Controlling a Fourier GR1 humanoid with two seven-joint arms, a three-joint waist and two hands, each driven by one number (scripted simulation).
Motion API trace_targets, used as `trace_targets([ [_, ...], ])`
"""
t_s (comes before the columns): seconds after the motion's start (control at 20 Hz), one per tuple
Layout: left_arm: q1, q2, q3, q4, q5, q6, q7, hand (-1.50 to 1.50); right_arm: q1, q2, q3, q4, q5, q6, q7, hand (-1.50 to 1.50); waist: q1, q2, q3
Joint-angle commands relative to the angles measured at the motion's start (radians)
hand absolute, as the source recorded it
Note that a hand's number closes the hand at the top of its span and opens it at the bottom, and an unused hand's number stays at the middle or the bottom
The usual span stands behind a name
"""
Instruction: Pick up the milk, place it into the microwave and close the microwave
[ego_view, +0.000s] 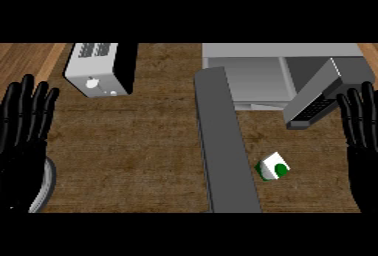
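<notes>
So the milk (274, 167) is a small white carton with a green round mark on it, sitting tilted on the brown counter (125, 150) toward the right side, just beside the long grey microwave door (225, 145) that's swung wide open and runs from the microwave down toward the lower edge of the view. The microwave (280, 62) itself is at the top right, light grey, with its cavity showing. There's also a darker grey slab with a black keypad strip (319, 95) angled across its right part, can't tell exactly what it belongs to. Top left is a white and black toaster (100, 67), well apart from the milk. Both hands are holding nothing, fingers straight and pointing up: left hand (22, 135) at the left edge, right hand (363, 135) at the right edge. Neither touches the milk.
</notes>
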Motion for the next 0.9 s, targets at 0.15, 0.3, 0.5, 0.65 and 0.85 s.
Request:
trace_targets([
  [0.15,0.051,-0.005,0.002,0.0,-0.022,0.002,0.005,-1.5,0.131,-0.045,0.031,-0.072,-0.116,0.162,-0.052,-1.5,-0.015,-0.013,-0.028],
  [0.3,0.075,-0.091,-0.006,0.025,0.135,-0.006,0.022,-1.5,0.094,-0.058,0.113,-0.064,-0.186,0.244,-0.007,-1.5,-0.004,-0.013,-0.03],
  [0.5,0.217,-0.084,-0.013,-0.134,0.168,-0.018,0.072,-1.5,0.19,-0.094,0.059,-0.147,-0.252,0.288,0.014,-1.5,-0.008,-0.015,-0.029],
  [0.65,0.334,-0.098,-0.034,-0.217,0.183,-0.053,0.031,-1.5,0.242,-0.036,0.139,-0.211,-0.164,0.234,0.047,-1.5,-0.007,-0.015,-0.029],
  [0.85,0.42,-0.085,-0.006,-0.271,0.232,-0.102,0.036,-1.5,0.189,-0.028,0.095,-0.167,-0.164,0.227,0.067,-1.5,-0.005,-0.013,-0.029],
])
